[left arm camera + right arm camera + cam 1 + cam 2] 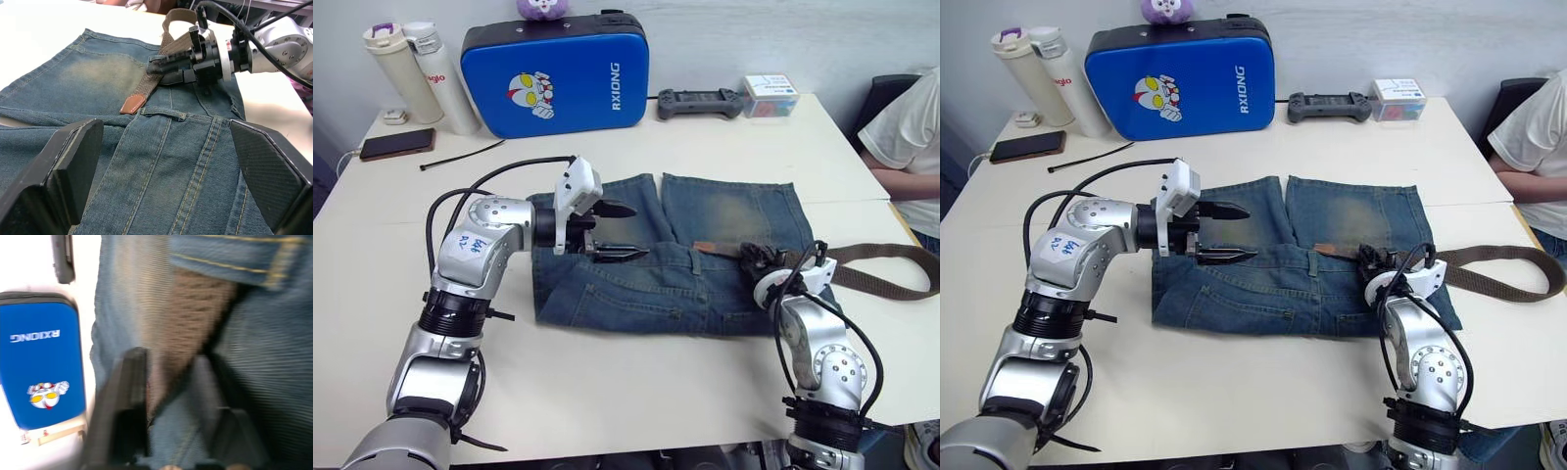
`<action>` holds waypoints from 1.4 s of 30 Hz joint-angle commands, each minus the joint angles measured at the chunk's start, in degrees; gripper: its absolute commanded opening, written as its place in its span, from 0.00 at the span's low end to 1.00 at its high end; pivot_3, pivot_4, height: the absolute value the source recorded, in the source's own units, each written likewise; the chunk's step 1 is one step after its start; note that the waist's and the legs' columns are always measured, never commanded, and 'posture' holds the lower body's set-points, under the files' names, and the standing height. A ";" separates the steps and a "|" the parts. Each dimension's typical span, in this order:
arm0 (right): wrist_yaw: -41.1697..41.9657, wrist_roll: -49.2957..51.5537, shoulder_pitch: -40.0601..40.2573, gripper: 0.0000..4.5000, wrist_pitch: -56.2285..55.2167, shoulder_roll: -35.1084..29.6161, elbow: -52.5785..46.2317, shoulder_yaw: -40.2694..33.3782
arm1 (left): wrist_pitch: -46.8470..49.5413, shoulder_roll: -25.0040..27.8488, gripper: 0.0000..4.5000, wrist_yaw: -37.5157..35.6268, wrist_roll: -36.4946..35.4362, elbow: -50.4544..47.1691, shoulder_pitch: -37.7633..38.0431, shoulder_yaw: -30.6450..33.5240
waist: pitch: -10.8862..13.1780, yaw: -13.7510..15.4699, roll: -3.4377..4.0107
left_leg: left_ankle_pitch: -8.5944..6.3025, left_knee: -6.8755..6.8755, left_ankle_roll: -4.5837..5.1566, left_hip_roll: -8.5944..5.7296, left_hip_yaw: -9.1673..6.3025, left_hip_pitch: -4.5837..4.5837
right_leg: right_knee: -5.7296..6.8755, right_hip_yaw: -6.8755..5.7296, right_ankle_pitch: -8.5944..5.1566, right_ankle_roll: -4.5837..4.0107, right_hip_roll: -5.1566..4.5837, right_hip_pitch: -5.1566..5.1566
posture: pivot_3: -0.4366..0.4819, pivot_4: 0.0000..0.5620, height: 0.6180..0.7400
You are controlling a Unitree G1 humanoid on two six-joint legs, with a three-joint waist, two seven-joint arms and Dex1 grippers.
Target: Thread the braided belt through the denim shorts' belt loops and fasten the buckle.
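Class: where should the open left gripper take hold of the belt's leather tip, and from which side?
Grip the tan tip of the braided belt across its flat width, approaching from the left gripper side; it lies flat on the denim shorts, pointing that way.

An office-like test room: a plain white worktop (636, 147) against a pale wall, carrying a black smartphone (397, 144), two tall thermos flasks (421, 69) and a black handheld controller (699, 102).
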 commanded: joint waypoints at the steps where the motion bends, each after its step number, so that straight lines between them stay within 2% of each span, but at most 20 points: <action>1: 2.45 -3.12 2.30 0.03 0.90 1.13 3.05 0.17 | -1.80 1.34 1.00 -0.74 0.92 -1.14 0.67 -1.19 | -0.11 -0.02 -0.06 | 0.00 -0.04 0.00 0.01 0.00 0.02 | -0.01 0.00 0.00 -0.01 0.01 0.01 | 0.48 0.27 1.00; 5: 6.98 -1.21 2.06 0.03 0.36 2.39 0.94 -2.03 | -2.87 1.36 1.00 -0.10 1.55 -0.36 1.16 -1.39 | -0.20 -0.07 -0.05 | 0.02 -0.22 -0.03 0.01 0.02 0.11 | -0.07 0.04 -0.01 -0.01 0.01 0.03 | 0.48 0.27 1.00; 10: 10.60 8.14 5.44 0.03 0.70 4.85 -7.41 -4.84 | -4.35 1.90 1.00 -0.33 3.05 0.31 2.29 -2.28 | -0.19 -0.04 0.10 | 0.05 -0.47 -0.07 0.00 0.04 0.09 | -0.11 0.06 -0.01 -0.01 -0.01 -0.06 | 0.48 0.27 1.00; 17: 13.56 14.36 13.68 0.03 3.96 -1.17 -14.29 -5.68 | -5.28 1.60 1.00 -0.82 3.13 1.45 1.02 -2.33 | -0.14 0.04 0.26 | 0.12 -0.67 -0.11 0.00 0.04 0.02 | -0.21 0.05 -0.03 -0.05 -0.02 -0.14 | 0.48 0.27 1.00; 24: 15.59 12.02 13.70 0.03 4.99 -5.41 -11.30 -4.14 | -5.40 1.57 1.00 -1.26 3.06 1.67 0.29 -2.39 | -0.14 0.03 0.26 | 0.15 -0.70 -0.09 0.00 0.04 0.03 | -0.22 0.05 -0.03 -0.06 -0.02 -0.14 | 0.48 0.27 1.00; 32: 22.02 3.76 10.69 0.03 8.16 -8.55 -6.57 -0.33 | -5.02 1.99 1.00 -1.49 2.21 0.51 1.03 -1.54 | -0.13 0.06 0.28 | 0.17 -0.70 -0.08 -0.01 0.05 0.02 | -0.22 0.04 -0.03 -0.06 -0.03 -0.14 | 0.48 0.27 1.00; 42: 25.50 1.50 10.56 0.03 11.20 -7.62 -6.96 2.94 | -5.28 1.70 1.00 -0.90 2.31 1.06 0.75 -1.51 | -0.13 -0.01 0.28 | 0.17 -0.70 -0.09 -0.01 0.05 0.02 | -0.22 0.04 -0.03 -0.06 -0.03 -0.14 | 0.48 0.27 1.00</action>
